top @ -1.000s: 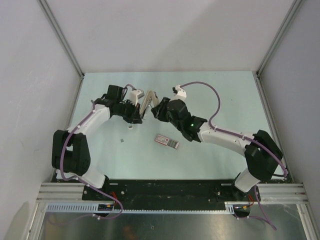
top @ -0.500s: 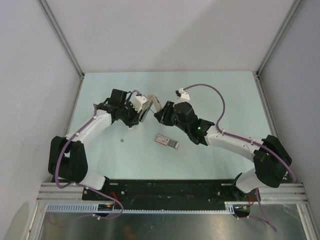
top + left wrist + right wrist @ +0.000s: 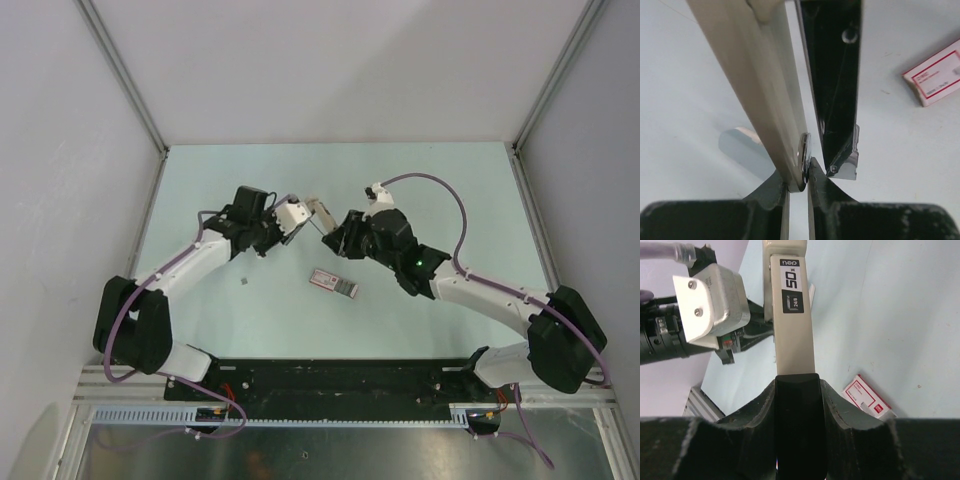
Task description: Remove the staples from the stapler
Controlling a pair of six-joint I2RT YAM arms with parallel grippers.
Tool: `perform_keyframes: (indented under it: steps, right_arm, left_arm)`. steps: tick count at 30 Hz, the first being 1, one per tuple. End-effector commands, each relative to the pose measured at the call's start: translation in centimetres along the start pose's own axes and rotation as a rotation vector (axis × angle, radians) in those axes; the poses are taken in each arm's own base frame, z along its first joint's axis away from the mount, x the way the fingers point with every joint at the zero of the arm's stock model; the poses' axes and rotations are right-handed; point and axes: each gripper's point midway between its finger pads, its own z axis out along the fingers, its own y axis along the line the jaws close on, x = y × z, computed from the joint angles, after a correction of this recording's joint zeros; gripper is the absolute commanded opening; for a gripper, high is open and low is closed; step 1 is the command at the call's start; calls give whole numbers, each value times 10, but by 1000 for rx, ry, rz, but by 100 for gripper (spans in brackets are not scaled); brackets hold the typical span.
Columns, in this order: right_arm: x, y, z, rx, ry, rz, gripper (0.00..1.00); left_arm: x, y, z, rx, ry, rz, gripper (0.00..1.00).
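Observation:
The stapler hangs above the table's middle, held between both grippers. My left gripper is shut on its beige arm, next to a metal disc. In the left wrist view the beige arm and the black, metal-tipped arm stand spread apart. My right gripper is shut on the stapler's black end, and the beige top with its "50" label points away from it. I see no staples inside the stapler. A tiny grey bit lies on the table, too small to identify.
A flat pink-and-white box lies on the table just in front of the grippers and shows in both wrist views. White walls close in the pale green table on three sides.
Both arms have carried the stapler a little to the right, and it has turned to a new angle. Both grips have stayed the same.

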Motion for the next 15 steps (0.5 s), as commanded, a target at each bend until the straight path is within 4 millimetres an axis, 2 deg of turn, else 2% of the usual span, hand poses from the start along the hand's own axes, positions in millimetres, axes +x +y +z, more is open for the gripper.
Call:
perform_keyframes:
  steps: [1,7,15]
  right_arm:
    - [-9,-32,-4,78,-44,-60,0]
    - [2,-36,-10,56,-27,-65,0]
    - [11,-38,-9,43,-9,-75,0]
  left_arm:
    - [-26,25,-13,-157,-37,271,0]
    - [-27,37,-8,-226,-34,320,0]
    - [-36,44,-5,-347,-35,455,0]
